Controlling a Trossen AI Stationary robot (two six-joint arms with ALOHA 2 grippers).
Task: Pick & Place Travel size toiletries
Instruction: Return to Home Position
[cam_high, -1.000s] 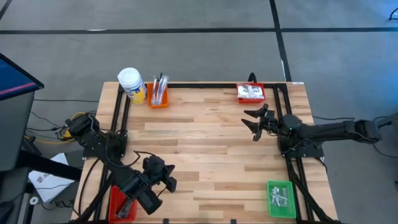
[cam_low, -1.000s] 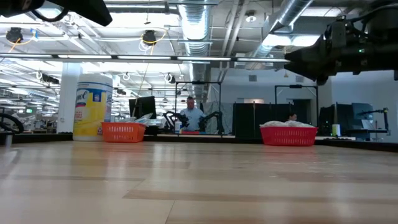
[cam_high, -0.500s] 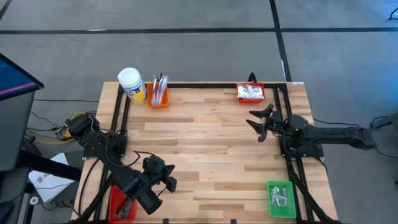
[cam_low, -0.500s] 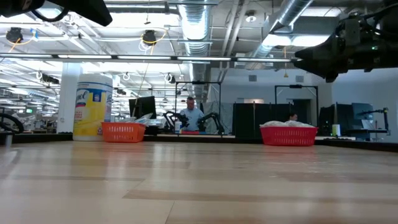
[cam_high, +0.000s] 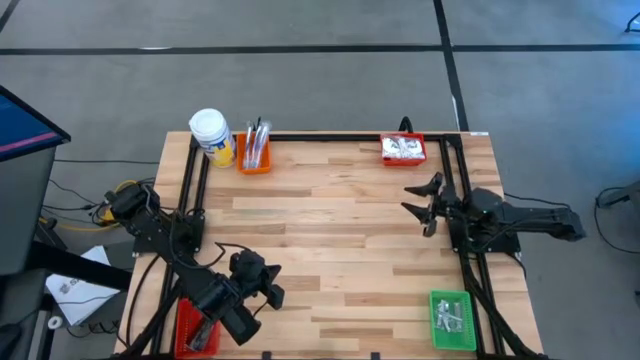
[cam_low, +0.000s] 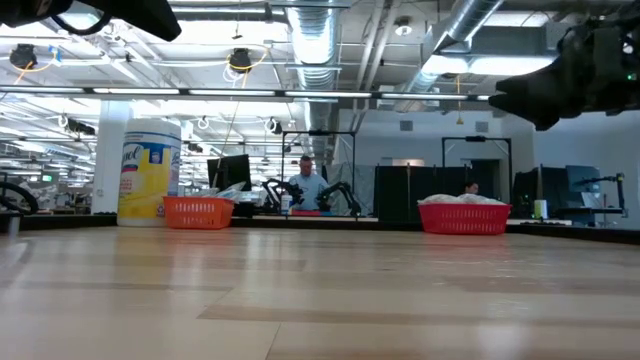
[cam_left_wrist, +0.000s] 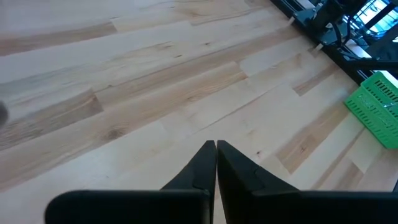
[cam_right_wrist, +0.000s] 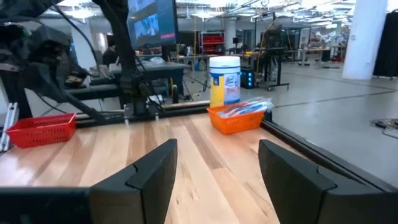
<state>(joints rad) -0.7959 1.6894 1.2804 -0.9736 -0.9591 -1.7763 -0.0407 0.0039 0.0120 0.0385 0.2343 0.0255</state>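
Observation:
The travel size toiletries lie in bins. Slim toothbrushes (cam_high: 256, 140) stand in the orange bin (cam_high: 253, 158) at the far left. Pale packets (cam_high: 402, 147) fill the red bin (cam_high: 404, 151) at the far right. More small items (cam_high: 450, 315) lie in the green bin (cam_high: 451, 320) at the near right. My left gripper (cam_left_wrist: 216, 150) is shut and holds nothing, above bare wood near the table's near left corner (cam_high: 270, 293). My right gripper (cam_high: 421, 206) stands open and holds nothing, by the table's right edge; its fingers (cam_right_wrist: 155, 168) point level toward the left.
A white-capped yellow jar (cam_high: 212, 135) stands beside the orange bin. Another red bin (cam_high: 195, 330) sits half under my left arm at the near left. Black frame rails (cam_high: 190, 200) run along the table's sides. The wooden middle (cam_high: 330, 230) holds nothing.
My right gripper has drawn back toward the table's right edge while its arm folded in behind it; its fingers stay open. The bins and their contents have kept their places.

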